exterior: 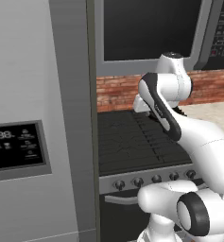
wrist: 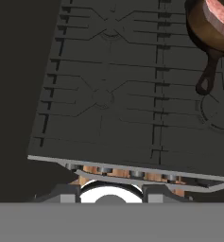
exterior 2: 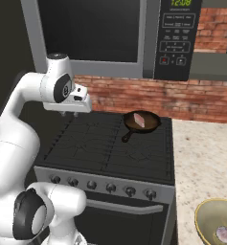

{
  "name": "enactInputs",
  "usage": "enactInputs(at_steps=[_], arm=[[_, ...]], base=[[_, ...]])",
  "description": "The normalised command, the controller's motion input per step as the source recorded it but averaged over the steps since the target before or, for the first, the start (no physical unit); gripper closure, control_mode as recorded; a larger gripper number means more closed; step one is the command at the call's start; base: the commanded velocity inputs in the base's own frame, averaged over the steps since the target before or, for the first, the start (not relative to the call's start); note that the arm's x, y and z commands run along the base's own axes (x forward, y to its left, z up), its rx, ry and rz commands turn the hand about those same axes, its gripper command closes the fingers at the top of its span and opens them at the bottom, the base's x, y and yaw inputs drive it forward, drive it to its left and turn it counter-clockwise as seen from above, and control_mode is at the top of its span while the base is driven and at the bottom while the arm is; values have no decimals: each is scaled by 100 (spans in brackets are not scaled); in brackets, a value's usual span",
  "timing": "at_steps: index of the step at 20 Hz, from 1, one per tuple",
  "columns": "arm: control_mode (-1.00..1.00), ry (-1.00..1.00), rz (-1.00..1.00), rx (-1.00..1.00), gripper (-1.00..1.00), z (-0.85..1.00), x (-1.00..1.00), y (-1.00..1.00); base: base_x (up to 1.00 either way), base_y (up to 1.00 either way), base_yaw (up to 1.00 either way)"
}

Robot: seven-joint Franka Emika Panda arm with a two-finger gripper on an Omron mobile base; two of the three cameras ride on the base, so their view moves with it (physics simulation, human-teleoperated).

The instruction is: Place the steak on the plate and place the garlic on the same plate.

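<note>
Kitchen setting: a steel fridge point(exterior: 38, 118) stands at the left, a microwave point(exterior 2: 115, 36) hangs over a brick backsplash point(exterior 2: 172, 98), and a black stove point(exterior 2: 110, 143) sits below with a speckled surface point(exterior 2: 206, 158) to its right. Going down in size, the arm point(exterior 2: 19, 129) reaches over the rear left part of the stove, with the hand camera looking down on the grates. A dark pan point(exterior 2: 141, 123) rests on the rear right burner, its handle pointing toward the stove front; the steak point(exterior 2: 139, 119), a pinkish slab, lies inside it. An olive-yellow bowl point(exterior 2: 216, 221) sits at the near edge of the surface, and a small whitish-purple item inside it appears to be the garlic point(exterior 2: 225, 233). No white plate can be identified in these frames. The fingers point(exterior 2: 69, 114) are spread open and hold nothing, well apart from the pan. Judged step: the first one, approach to the steak, with neither item placed yet. The next move calls for keeping the fingers open, travelling right toward the pan, and descending onto the steak without striking the pan rim or handle; the plate must then be located for set-down.
</note>
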Motion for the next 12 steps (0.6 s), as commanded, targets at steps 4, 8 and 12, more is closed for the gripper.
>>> enactInputs(at_steps=[4, 8, 12], arm=[[-100, 0, 0, 0, -100, 0, -1, -4], [-100, 0, 1, 3, -100, -4, 0, -44], [-100, -3, 2, 0, -100, -22, 4, -40]], base=[[0, 0, 0], [0, 0, 0], [0, 0, 0]])
